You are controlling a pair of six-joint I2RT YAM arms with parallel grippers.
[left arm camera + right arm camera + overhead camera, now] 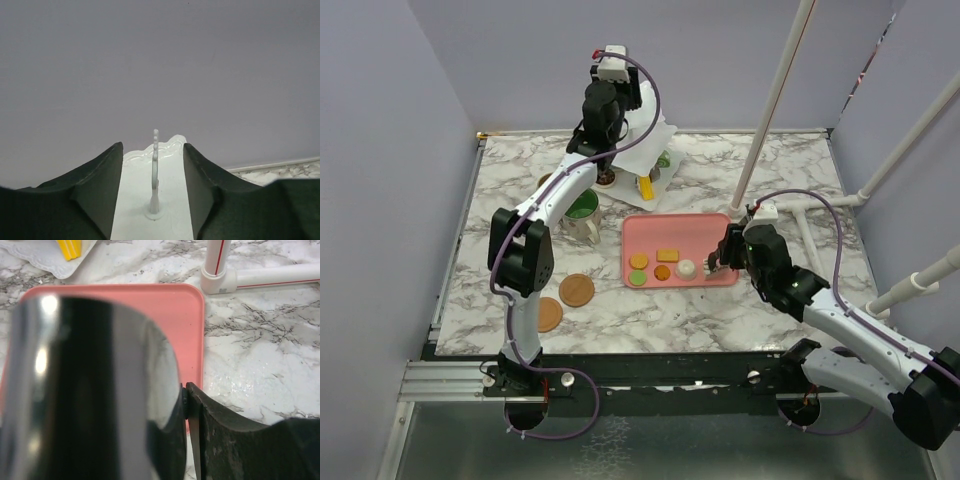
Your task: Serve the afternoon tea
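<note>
My left claw point(152, 147) stands parted over the white stand point(135, 205) at the back of the tabletop point(770, 180), with the stand's top loop point(155, 160) between the fingers (not touching, as far as I see). My right claw point(714, 264) clamps silver tongs point(95, 390) over the pink tray point(192, 315), with pastries point(662, 263) just to its left.

No legible text, labels, numbers (all 3 views).
</note>
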